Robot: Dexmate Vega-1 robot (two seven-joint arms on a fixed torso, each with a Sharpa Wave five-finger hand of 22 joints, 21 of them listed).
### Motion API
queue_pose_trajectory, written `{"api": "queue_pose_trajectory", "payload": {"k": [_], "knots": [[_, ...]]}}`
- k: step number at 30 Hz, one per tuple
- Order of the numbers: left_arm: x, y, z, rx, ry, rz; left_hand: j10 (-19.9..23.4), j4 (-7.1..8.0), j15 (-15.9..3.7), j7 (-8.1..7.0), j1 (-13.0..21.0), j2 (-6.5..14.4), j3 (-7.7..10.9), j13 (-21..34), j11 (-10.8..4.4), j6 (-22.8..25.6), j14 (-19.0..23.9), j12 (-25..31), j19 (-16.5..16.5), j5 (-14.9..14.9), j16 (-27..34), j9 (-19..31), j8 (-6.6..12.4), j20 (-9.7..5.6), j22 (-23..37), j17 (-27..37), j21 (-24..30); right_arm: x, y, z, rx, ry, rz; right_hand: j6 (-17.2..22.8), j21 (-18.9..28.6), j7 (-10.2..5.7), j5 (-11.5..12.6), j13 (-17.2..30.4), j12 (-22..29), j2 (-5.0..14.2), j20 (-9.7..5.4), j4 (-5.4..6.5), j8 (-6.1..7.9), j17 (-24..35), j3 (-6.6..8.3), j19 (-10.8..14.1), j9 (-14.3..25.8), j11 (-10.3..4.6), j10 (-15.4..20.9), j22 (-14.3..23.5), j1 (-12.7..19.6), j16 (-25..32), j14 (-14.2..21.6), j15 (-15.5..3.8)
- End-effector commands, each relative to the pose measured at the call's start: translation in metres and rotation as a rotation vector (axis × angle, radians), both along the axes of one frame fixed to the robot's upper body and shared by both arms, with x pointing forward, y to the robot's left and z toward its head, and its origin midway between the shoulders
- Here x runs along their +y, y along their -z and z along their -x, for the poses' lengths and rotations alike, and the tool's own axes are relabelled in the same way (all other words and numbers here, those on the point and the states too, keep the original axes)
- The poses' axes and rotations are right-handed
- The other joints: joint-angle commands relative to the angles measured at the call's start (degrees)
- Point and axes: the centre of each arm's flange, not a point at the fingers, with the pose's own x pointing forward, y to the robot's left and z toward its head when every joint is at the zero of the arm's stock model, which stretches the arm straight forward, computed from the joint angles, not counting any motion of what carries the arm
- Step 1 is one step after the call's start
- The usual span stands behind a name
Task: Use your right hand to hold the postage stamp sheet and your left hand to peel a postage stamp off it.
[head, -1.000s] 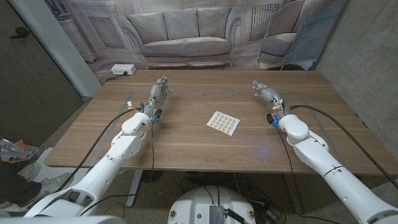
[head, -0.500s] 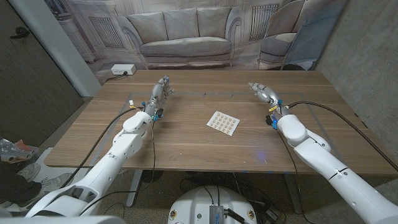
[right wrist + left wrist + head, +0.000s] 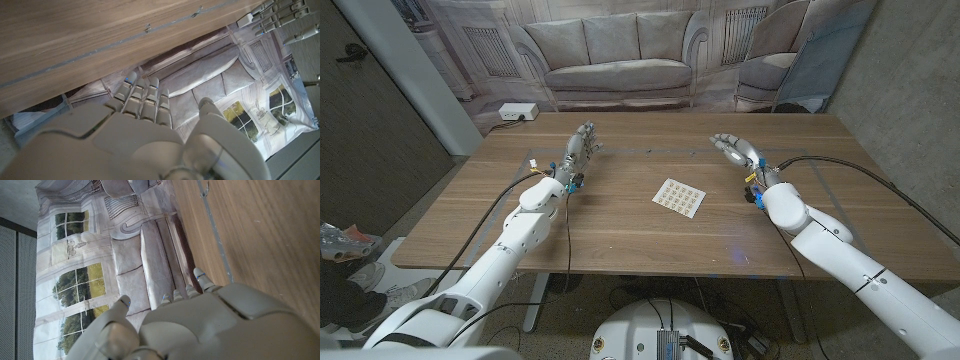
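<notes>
- One postage stamp sheet lay flat on the wooden table, just right of the head view's centre, its stamps in a grid too small to count.
- Two hands stood well apart from it: the right hand at upper right, fingers spread, holding nothing; the left hand at upper left, fingers straight, empty.
- The wrist views added the painted sofa backdrop past the fingertips.
- One white box sat on the table's back left corner.
</notes>
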Motion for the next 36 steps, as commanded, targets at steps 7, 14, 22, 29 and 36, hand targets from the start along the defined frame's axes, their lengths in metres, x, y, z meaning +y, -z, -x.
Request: {"api": "queue_pose_trajectory", "payload": {"k": [7,14,22,29,36], "knots": [[-0.003,-0.001,-0.001,0.002,0.004,-0.010,-3.87,-0.22,0.31,-0.38,-0.17,3.64,0.13,0.28,0.42,-3.24,-3.43,0.22,-4.55,0.27,0.26,0.28,0.30,0.48,0.22,0.31,-0.48,0.027,-0.006,0.021,-0.014,0.116,0.220,1.09,-0.40,-0.01,0.27,0.06,0.22,0.01,0.24,-0.73,0.30,0.08,0.37,0.42,0.08,-0.21,0.90,0.23,0.72,0.01,0.50,-0.25],[-0.003,-0.001,-0.002,0.004,0.011,-0.009,-3.80,-0.22,0.32,-0.43,-0.16,3.62,0.12,0.29,0.39,-3.18,-3.39,0.20,-4.53,0.28,0.23,0.28,0.28,0.49,0.23,0.32,-0.62,0.036,-0.009,0.029,-0.029,0.165,0.299,1.36,-0.56,-0.17,0.26,0.06,0.16,-0.03,0.26,-0.97,0.30,0.08,0.49,0.49,0.09,-0.38,0.94,0.23,0.81,-0.04,0.55,-0.33],[-0.004,-0.001,-0.002,0.003,0.012,-0.012,-3.77,-0.23,0.36,-0.46,-0.15,3.61,0.11,0.30,0.46,-3.17,-3.38,0.15,-4.50,0.28,0.18,0.29,0.25,0.53,0.24,0.32,-0.78,0.045,-0.007,0.036,-0.048,0.205,0.368,1.84,-0.62,-0.38,0.30,0.06,0.25,0.06,0.23,-1.52,0.33,0.03,0.83,1.07,0.09,-0.78,1.40,0.24,1.30,-0.05,0.86,-0.66],[-0.007,-0.001,-0.003,0.007,0.018,-0.018,-3.72,-0.23,0.34,-0.45,-0.14,3.60,0.11,0.31,0.47,-3.17,-3.36,0.13,-4.44,0.28,0.15,0.29,0.21,0.58,0.24,0.33,-0.90,0.052,-0.002,0.042,-0.068,0.250,0.430,2.42,-0.69,-0.57,0.30,0.06,0.27,0.23,0.17,-2.14,0.35,0.03,1.27,1.76,0.11,-1.22,1.80,0.27,1.84,0.13,1.75,-1.89],[-0.011,-0.001,-0.005,0.012,0.032,-0.026,-3.67,-0.23,0.44,-0.50,-0.14,3.59,0.10,0.31,0.48,-3.16,-3.36,0.11,-4.38,0.28,0.12,0.29,0.19,0.59,0.25,0.33,-1.01,0.055,0.006,0.043,-0.025,0.230,0.502,2.95,-0.68,-0.67,0.22,0.05,0.23,-0.05,-0.03,-2.57,0.40,0.02,1.36,2.38,0.12,-1.25,1.97,0.29,2.03,0.07,2.02,-2.83]]}}
